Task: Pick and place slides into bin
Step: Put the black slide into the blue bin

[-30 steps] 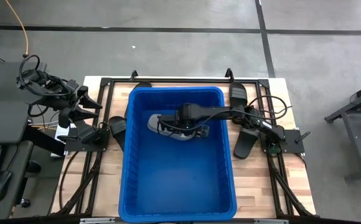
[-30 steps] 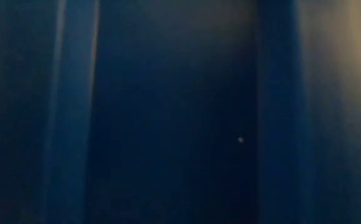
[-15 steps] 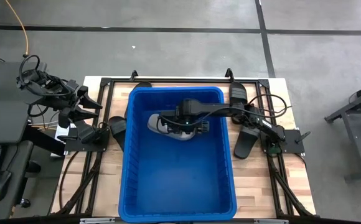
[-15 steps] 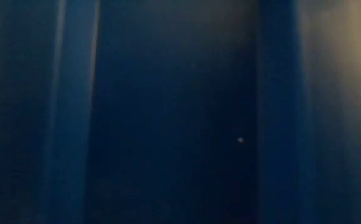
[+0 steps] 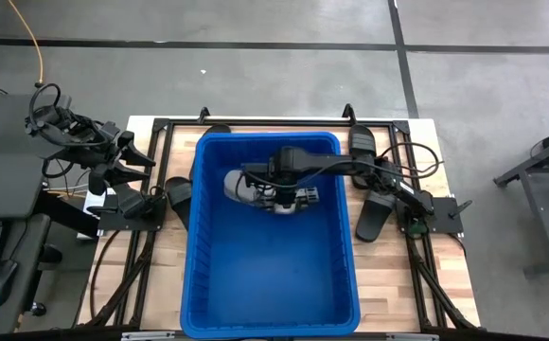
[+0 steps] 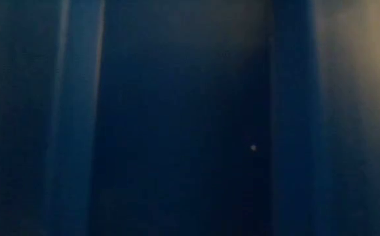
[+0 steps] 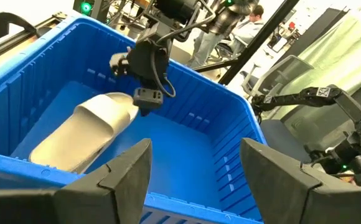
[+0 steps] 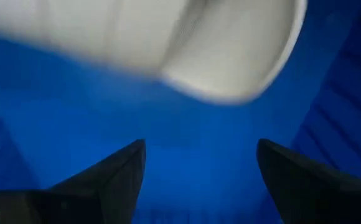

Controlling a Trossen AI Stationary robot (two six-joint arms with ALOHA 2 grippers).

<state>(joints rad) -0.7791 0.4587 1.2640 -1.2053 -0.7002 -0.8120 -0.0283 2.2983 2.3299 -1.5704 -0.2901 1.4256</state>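
Grey slide [image 5: 240,186] lies on the floor of the bin [image 5: 208,275], near its far wall, long axis across the bin's width. Right gripper [image 5: 276,202] hangs just above it, jaws wide open, holding nothing. Left gripper [image 5: 157,195] waits beside the bin, jaws apart, empty.

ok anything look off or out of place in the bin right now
Nothing stands out. One light grey slide lies flat in the blue bin, unharmed. The right gripper, jaws open, hangs just over it. Black slides wait on the table beside the bin.
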